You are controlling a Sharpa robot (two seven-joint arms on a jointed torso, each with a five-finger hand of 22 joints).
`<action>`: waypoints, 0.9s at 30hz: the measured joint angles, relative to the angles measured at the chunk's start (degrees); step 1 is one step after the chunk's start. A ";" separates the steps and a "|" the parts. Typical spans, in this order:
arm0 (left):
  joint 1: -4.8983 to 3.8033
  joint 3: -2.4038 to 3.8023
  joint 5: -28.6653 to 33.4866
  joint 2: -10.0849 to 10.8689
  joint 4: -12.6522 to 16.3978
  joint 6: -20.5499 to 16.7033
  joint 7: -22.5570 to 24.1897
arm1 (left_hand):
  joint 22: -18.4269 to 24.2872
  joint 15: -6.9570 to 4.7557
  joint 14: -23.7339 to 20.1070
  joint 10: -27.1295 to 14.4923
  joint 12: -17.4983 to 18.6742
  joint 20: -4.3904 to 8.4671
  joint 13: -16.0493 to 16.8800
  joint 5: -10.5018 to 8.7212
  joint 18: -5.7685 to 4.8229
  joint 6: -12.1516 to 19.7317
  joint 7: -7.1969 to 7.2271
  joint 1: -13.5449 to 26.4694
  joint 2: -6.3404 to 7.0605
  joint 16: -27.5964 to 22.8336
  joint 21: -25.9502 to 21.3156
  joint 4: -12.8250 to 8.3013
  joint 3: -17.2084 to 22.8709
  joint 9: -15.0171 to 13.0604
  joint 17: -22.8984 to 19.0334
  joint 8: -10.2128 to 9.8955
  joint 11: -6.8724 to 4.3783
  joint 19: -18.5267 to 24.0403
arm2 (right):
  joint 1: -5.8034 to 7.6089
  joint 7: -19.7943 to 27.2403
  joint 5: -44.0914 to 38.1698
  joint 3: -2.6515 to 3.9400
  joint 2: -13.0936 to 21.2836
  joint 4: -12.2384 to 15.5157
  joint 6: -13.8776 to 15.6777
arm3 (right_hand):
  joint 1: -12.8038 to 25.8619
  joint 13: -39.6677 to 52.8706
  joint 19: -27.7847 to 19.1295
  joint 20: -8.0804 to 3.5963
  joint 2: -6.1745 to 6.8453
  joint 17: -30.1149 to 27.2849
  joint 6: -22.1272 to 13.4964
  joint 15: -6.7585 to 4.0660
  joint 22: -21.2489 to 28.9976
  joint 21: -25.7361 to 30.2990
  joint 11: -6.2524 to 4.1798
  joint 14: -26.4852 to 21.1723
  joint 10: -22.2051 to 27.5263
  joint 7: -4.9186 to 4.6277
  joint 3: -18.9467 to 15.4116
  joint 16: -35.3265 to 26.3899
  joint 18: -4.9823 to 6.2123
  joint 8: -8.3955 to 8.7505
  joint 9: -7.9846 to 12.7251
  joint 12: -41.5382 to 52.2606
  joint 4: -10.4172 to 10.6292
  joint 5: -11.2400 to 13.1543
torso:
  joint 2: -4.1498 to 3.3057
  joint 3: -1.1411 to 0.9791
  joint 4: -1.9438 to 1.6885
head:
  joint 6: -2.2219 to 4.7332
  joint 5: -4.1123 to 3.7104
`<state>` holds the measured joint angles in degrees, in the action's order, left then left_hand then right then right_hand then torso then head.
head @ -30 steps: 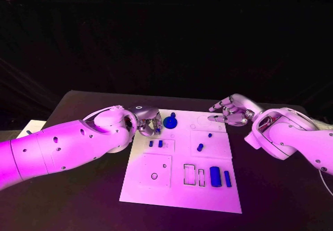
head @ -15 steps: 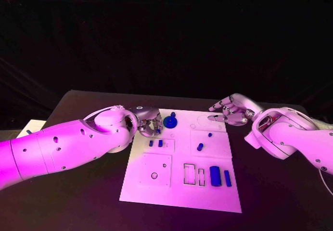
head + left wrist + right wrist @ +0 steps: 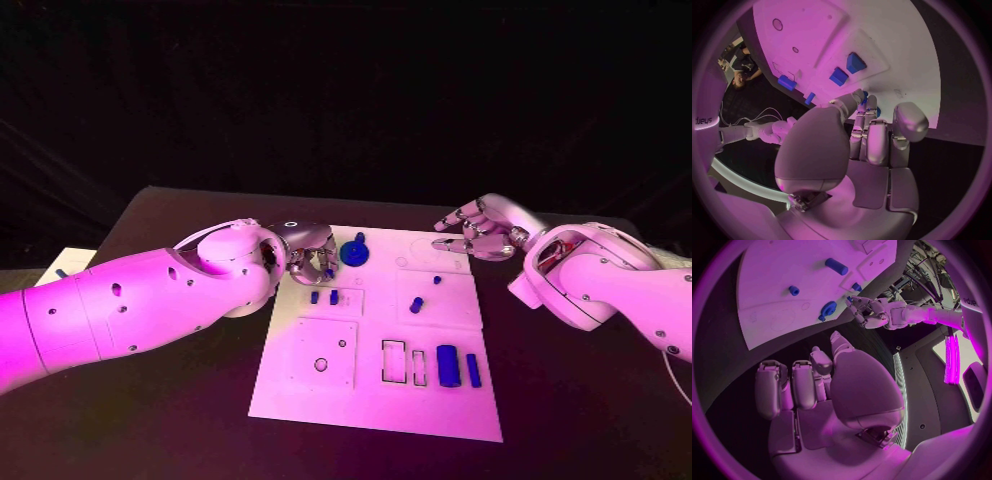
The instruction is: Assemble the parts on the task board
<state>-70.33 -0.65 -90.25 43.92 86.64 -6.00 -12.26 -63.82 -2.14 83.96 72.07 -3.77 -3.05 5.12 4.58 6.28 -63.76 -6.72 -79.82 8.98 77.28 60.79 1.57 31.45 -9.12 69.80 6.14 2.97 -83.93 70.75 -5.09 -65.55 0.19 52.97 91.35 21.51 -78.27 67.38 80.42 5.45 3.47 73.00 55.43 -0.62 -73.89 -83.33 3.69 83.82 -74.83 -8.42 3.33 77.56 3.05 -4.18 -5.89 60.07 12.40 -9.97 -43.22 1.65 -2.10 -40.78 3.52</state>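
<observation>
The white task board (image 3: 310,400) lies in the middle of the black table. My left hand (image 3: 306,252) hovers over its far left corner with curled fingers. It seems to pinch a small blue part (image 3: 865,94) between thumb and fingers. A round blue part (image 3: 355,252) stands just beside that hand, also seen in the right wrist view (image 3: 827,308). My right hand (image 3: 483,230) hangs above the far right corner, its fingers loosely bent and apart, holding nothing. Four small blue pegs (image 3: 323,297) stand mid-board. Two long blue pieces (image 3: 457,367) lie near the front.
Outlined rectangular recesses (image 3: 392,362) sit next to the long pieces, and a square outline with a small hole (image 3: 322,365) lies to their left. A pale object (image 3: 61,265) rests at the table's left edge. Bare black table (image 3: 173,420) surrounds the board.
The right hand's fingers have stayed in place. The left hand and the parts on the board stay where they were.
</observation>
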 measured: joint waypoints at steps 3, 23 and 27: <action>0.00 0.00 0.00 -0.03 0.00 0.18 -0.09 | 0.00 0.00 0.00 0.00 0.00 0.00 0.00 0.00 0.00 0.00 0.00 0.00 0.00 0.00 0.00 0.00 0.00 0.00 0.00 0.00 0.00 0.00 | 0.00 0.00 0.00 0.00 -0.02 -0.01 -0.01 | 0.00 0.00 0.00 0.00 0.00 0.00 0.00 0.00 0.00 0.00 0.00 0.00 0.00 0.00 0.00 0.00 0.00 0.00 0.00 0.00 0.00 0.00 | 0.00 0.00 0.02 | -0.04 0.05; 0.02 -0.21 0.00 -0.74 -0.96 1.66 -0.90 | 0.11 0.41 0.01 -1.58 0.00 -0.42 -0.75 0.00 0.00 1.58 -0.75 1.68 1.19 0.00 -0.23 0.11 -0.11 0.93 -0.64 -2.22 0.94 0.01 | 0.00 -0.01 0.00 0.00 -0.11 0.02 -0.05 | -0.23 0.00 0.00 0.00 -0.23 0.00 0.00 0.00 0.00 0.00 0.00 0.00 0.00 0.00 0.00 0.00 0.00 0.00 -0.05 0.00 0.00 0.00 | -0.03 -0.02 0.03 | -0.31 0.02; 0.03 -0.24 0.00 -0.74 -1.12 1.94 -1.18 | 0.19 0.41 0.01 -2.06 0.00 -0.45 -0.88 0.00 0.00 2.04 -0.82 2.12 1.22 0.00 -0.34 0.17 -0.17 1.17 -0.87 -2.28 1.01 -0.02 | 0.00 -0.01 0.00 0.00 -0.11 0.05 -0.05 | -0.23 0.00 0.00 0.00 -0.23 -0.01 0.00 0.00 0.00 0.00 0.00 0.00 0.00 0.00 0.00 0.00 0.00 0.00 -0.05 0.00 0.00 0.00 | -0.03 -0.02 0.07 | -0.32 0.02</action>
<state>-70.31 -0.89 -90.25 43.18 85.52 -4.06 -13.43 -63.63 -1.73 83.97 70.02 -3.78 -3.50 4.24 4.58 6.28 -61.72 -7.54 -77.70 10.19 77.28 60.45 1.75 31.28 -7.95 68.92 3.87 3.97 -83.95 70.75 -5.10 -65.55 0.19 52.86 91.39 21.45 -78.50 67.38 80.42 5.45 3.24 73.00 55.43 -0.62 -73.89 -83.33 3.69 83.82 -74.83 -8.42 3.33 77.56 3.05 -4.18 -5.94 60.07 12.40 -9.97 -43.25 1.63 -2.03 -41.11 3.53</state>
